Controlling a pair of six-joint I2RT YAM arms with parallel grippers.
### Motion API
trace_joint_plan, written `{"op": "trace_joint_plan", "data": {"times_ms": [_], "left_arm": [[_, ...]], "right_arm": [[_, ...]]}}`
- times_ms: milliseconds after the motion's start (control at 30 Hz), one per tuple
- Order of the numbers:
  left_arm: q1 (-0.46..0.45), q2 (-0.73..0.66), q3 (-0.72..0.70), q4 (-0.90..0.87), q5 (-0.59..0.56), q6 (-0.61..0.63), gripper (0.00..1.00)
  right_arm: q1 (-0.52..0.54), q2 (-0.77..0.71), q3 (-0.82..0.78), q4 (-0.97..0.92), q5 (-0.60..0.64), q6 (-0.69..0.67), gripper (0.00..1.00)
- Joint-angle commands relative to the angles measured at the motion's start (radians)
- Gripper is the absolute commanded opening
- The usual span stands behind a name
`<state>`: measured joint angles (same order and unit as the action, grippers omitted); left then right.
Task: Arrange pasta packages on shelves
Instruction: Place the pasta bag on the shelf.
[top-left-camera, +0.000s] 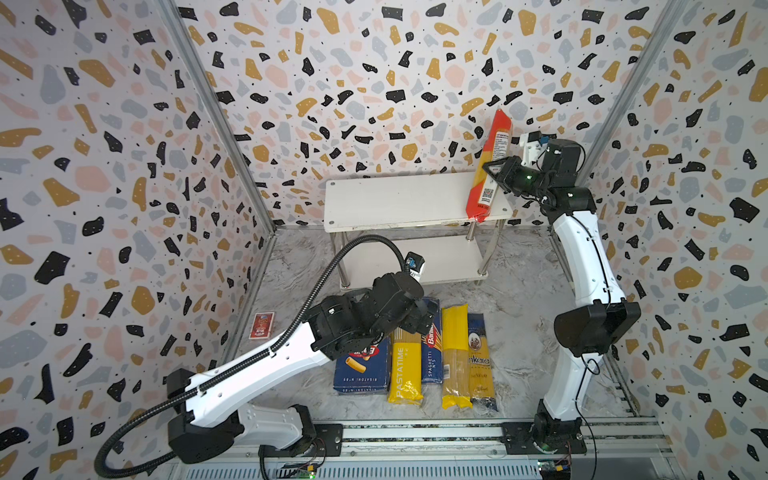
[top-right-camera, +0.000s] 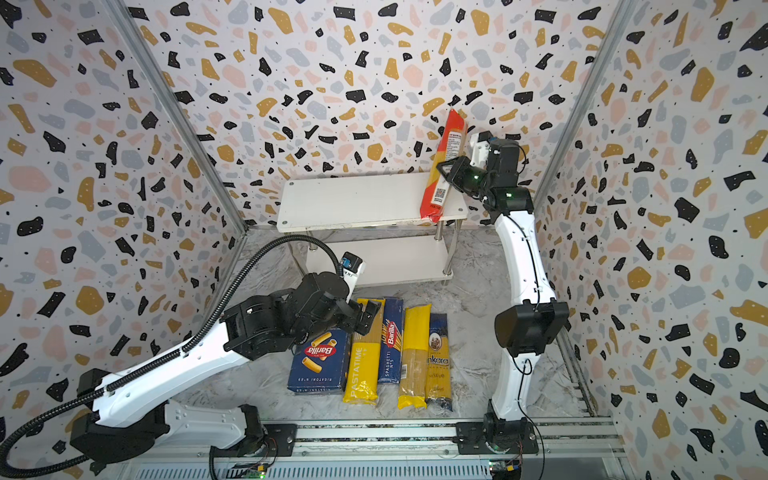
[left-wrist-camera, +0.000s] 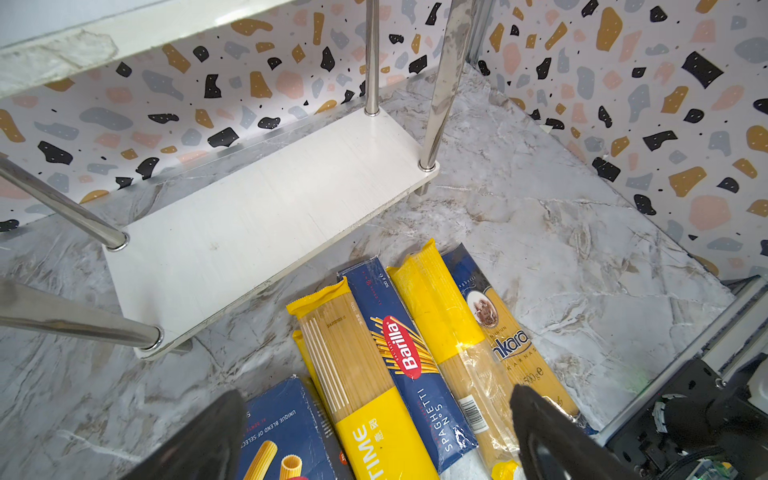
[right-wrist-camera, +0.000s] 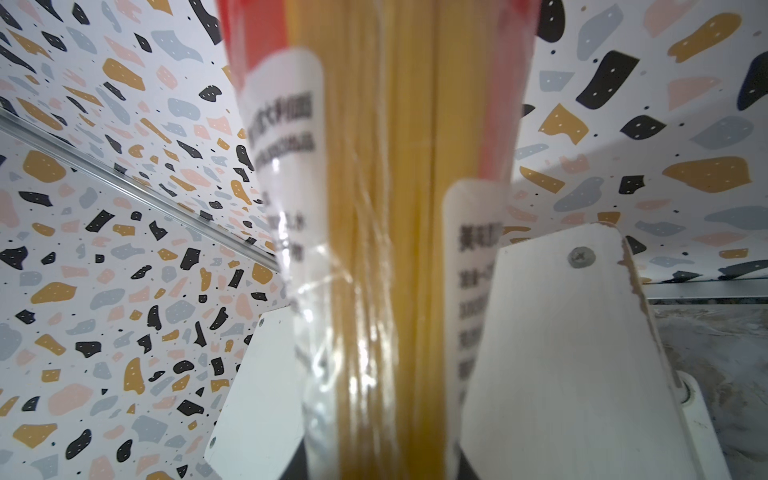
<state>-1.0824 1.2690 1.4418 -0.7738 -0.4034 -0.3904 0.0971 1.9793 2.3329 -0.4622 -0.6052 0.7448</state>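
Observation:
My right gripper (top-left-camera: 495, 171) (top-right-camera: 449, 171) (right-wrist-camera: 382, 457) is shut on the red-orange pasta bag (top-left-camera: 490, 166) (top-right-camera: 442, 166) (right-wrist-camera: 395, 208). The bag stands tilted, its lower end at the front right corner of the shelves' top board (top-left-camera: 395, 199) (top-right-camera: 353, 199) (right-wrist-camera: 561, 353). On the floor before the lower board (left-wrist-camera: 270, 208) lies a row: wide Barilla box (top-left-camera: 361, 370) (left-wrist-camera: 282, 432), PASTATIME bag (top-left-camera: 405, 370) (left-wrist-camera: 357, 374), narrow Barilla box (top-left-camera: 432, 357) (left-wrist-camera: 407, 357), yellow bag (top-left-camera: 455, 357) (left-wrist-camera: 449, 324), ankara bag (top-left-camera: 480, 361) (left-wrist-camera: 511, 345). My left gripper (top-left-camera: 417, 322) (top-right-camera: 363, 320) (left-wrist-camera: 374, 436) hovers open above the row's far ends.
A small red card-sized pack (top-left-camera: 262, 325) lies by the left wall. The patterned walls close in on three sides, and the shelves stand against the back wall. The arms' base rail (top-left-camera: 415, 432) runs along the front edge.

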Motion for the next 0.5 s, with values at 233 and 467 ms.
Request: {"op": "trace_joint_plan", "data": {"times_ms": [233, 467], "left_arm": [[0.012, -0.028, -0.035, 0.034, 0.013, -0.021, 1.00], [0.013, -0.039, -0.065, 0.049, 0.020, -0.031, 1.00]], "right_arm": [[-0.001, 0.001, -0.018, 0.073, -0.065, -0.066, 0.23], [0.042, 0.047, -0.007, 0.000, -0.061, -0.106, 0.30]]}}
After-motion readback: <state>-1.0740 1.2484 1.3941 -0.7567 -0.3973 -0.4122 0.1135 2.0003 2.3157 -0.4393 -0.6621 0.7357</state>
